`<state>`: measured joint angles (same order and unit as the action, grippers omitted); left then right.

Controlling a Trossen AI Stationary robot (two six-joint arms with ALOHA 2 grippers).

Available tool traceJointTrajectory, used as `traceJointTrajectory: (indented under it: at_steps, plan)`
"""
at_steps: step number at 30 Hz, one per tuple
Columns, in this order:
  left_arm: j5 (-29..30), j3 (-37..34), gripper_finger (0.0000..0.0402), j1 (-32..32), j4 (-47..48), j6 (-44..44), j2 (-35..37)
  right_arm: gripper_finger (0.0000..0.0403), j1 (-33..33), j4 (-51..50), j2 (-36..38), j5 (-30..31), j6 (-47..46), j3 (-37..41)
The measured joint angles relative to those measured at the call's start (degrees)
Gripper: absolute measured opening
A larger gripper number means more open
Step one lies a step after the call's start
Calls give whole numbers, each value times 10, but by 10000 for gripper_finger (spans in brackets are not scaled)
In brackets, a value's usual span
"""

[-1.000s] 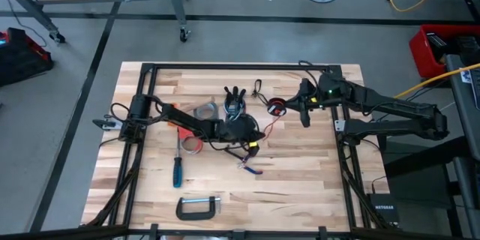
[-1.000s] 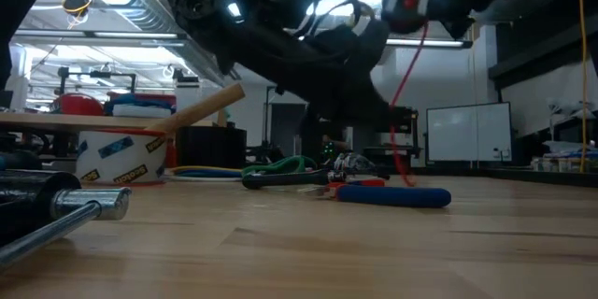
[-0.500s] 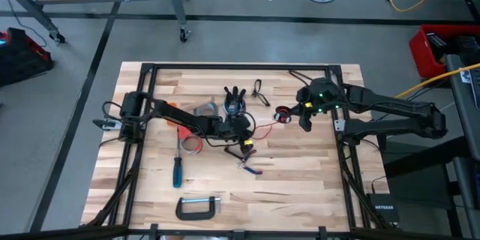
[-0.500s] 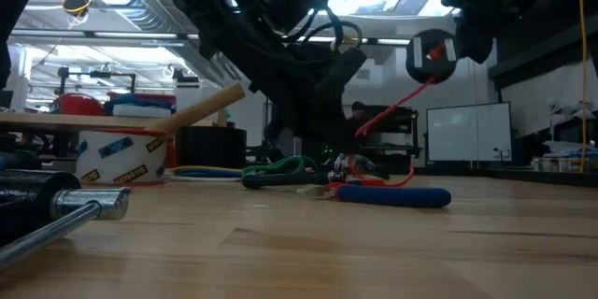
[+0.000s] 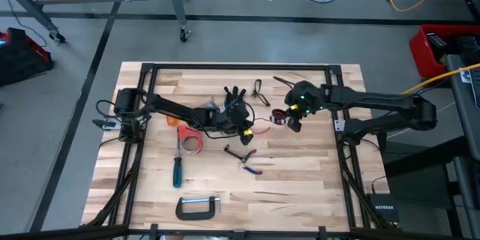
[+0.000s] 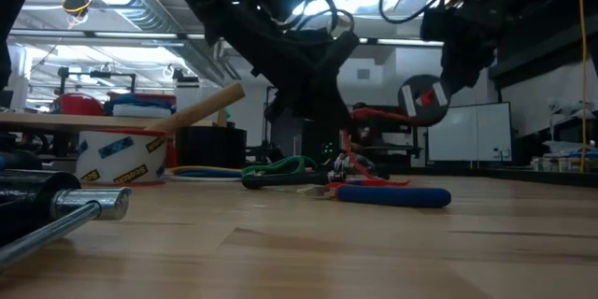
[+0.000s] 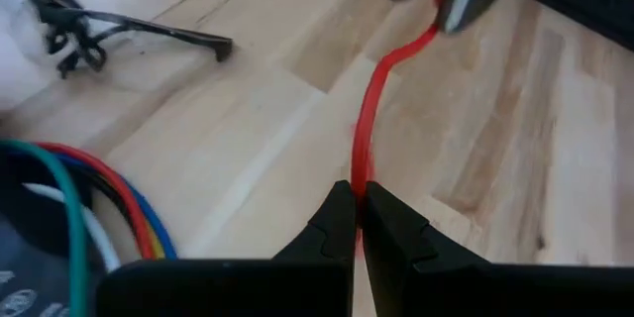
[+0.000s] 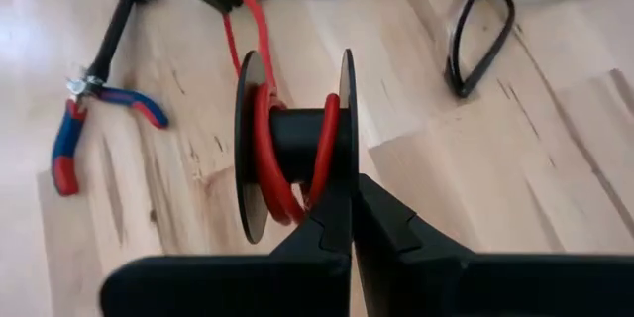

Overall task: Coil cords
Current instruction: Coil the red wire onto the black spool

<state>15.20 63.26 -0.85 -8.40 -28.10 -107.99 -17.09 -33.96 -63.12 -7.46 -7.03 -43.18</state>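
1. L gripper (image 7: 355,220): jaws closed, pinching the red cord (image 7: 369,109) right at the tips. In high view it sits mid-table, just beside the black glove (image 5: 235,102).
2. R gripper (image 8: 349,220): jaws closed on one flange of a black spool (image 8: 294,146). Spool held clear of the table (image 5: 300,180), to the right of L gripper in high view, near it.
3. Cord runs from L tips straight across to the spool, lifted off the wood between the two; looks fairly taut w/ a slight kink near the spool end.
4. Progress (judgement): several red turns already on the spool core, so winding is under way. A short free length is left between L tips and spool; can't tell how much cord trails behind L gripper.
5. Pair of black glasses (image 5: 259,88) lies loose on the table beyond the glove, apart from both grippers.
6. Left to do: wind the rest of the red.
7. Nearby, not in play: pliers (image 5: 246,159), screwdriver (image 5: 178,170), clamp (image 5: 197,208), tape roll (image 5: 192,142).
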Motion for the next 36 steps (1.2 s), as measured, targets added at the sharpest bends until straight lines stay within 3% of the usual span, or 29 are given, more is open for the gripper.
traceJointTrajectory:
  at_steps: [7, 15, 24, 36]
  plan:
    - [-2, 0, 0, -21, -10, -1, 2, 1, 30, 59, -66, 8, 0, 0]
    - [-64, 0, 0, -26, -94, -15, 2, 1, 52, 138, -122, 42, -5, 0]
    - [-92, 0, 0, -15, -106, -32, 2, 1, 51, 208, -152, 92, -34, 1]
    - [-86, 1, 0, -13, -119, -34, 2, 1, 51, 313, -168, 98, -70, 0]
